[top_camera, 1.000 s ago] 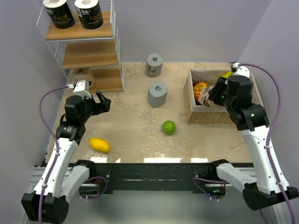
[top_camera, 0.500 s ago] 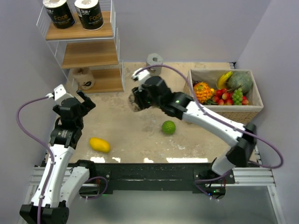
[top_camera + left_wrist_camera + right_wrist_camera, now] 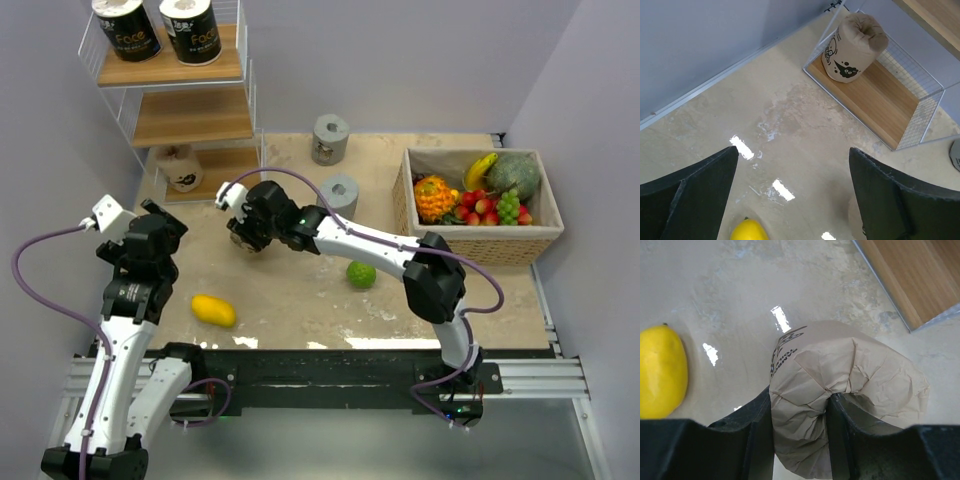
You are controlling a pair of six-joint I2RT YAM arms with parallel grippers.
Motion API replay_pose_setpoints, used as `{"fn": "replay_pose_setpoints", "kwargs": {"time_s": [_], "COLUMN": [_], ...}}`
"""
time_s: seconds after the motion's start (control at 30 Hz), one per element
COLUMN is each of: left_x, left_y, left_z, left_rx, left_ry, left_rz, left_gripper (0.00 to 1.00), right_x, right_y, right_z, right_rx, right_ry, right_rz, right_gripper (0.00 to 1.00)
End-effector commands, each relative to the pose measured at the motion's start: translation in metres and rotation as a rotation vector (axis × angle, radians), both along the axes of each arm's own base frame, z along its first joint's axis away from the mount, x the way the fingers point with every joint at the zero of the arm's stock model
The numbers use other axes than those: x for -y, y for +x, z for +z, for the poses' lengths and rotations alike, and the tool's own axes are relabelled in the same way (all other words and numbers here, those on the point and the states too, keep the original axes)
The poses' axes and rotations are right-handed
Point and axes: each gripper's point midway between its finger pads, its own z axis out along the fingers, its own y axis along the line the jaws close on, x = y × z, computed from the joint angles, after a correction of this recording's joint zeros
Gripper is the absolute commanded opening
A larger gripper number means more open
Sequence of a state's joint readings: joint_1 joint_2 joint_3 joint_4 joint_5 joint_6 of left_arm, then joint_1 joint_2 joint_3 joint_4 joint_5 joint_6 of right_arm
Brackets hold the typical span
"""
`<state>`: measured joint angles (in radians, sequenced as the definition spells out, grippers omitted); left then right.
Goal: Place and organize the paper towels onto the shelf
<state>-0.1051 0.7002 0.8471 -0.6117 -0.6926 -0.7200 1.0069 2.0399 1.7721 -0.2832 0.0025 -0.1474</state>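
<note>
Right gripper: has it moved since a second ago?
Yes. The right gripper, shut on a tan paper towel, has swung left across the table, away from the wicker basket and towards the shelf.

i read "face" on both black rolls [image 3: 127, 30], far beyond my left gripper [image 3: 163, 218]; the tan roll [image 3: 840, 385] in my right gripper [image 3: 799, 410] carries unreadable print.
</note>
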Motion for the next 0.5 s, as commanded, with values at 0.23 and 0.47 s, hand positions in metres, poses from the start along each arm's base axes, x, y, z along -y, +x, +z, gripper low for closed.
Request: {"fn": "replay_pose_setpoints", "kwargs": {"time_s": [0.23,0.47], "left_x": [0.011,0.032], "left_y": [0.019,0.028], "left_z": [-0.001,-0.009], "left_rx": [0.068,-0.008], "left_ry": [-0.071,-0.055], "left_rz": [-0.024,-0.177], "left_gripper": [0.95,0.96], "right_x": [-0.030,-0.033], "right_y": [0.014,0.009], "right_z": [0.001,0.020], "right_rx": [0.184,0.174], "right_ry": [0.023,0.085], "right_rz": [0.126,0.125], "right_gripper": [0.31,0.44]}}
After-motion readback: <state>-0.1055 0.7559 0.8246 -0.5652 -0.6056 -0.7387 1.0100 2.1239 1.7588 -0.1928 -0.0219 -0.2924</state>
